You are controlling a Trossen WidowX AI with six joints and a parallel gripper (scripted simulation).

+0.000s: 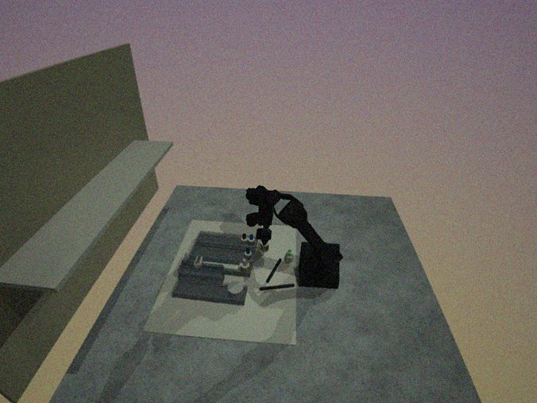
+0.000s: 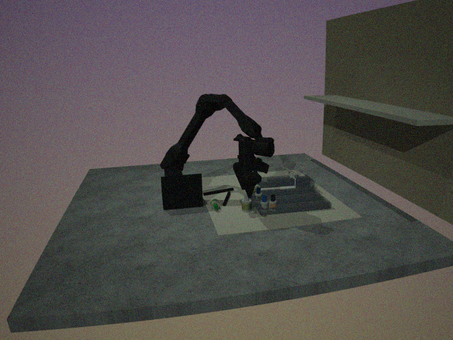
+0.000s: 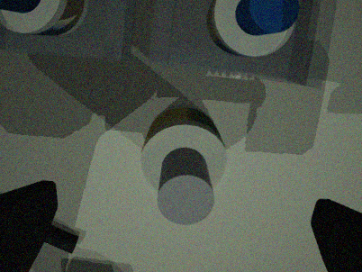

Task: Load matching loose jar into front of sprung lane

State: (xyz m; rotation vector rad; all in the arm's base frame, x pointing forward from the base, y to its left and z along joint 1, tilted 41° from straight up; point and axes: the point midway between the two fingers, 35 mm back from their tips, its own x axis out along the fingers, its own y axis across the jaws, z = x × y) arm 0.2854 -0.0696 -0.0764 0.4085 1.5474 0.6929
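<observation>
The loose jar with a pale grey cap (image 1: 264,247) (image 2: 245,206) (image 3: 185,200) stands upright on the pale mat in front of the rack. My gripper (image 1: 263,240) (image 2: 249,194) (image 3: 187,205) is open and empty, pointing down just above this jar. In the wrist view the cap shows between the spread fingertips. A white-capped jar (image 1: 244,265) stands at the front of the sprung lane; the arm hides it in the exterior view. The white pusher part (image 1: 198,262) (image 2: 294,180) is farther back along that lane. Whether the fingers reach down beside the loose jar's cap is hard to tell.
Blue-capped jars (image 1: 248,252) (image 2: 264,202) and a dark-capped jar (image 1: 244,237) (image 2: 272,202) stand in neighbouring lanes. A green-capped jar (image 1: 288,256) (image 2: 214,204) lies near the robot base. Two black bars (image 1: 273,270) (image 2: 218,191) lie on the mat. A shelf (image 1: 101,205) (image 2: 373,106) stands beyond the rack.
</observation>
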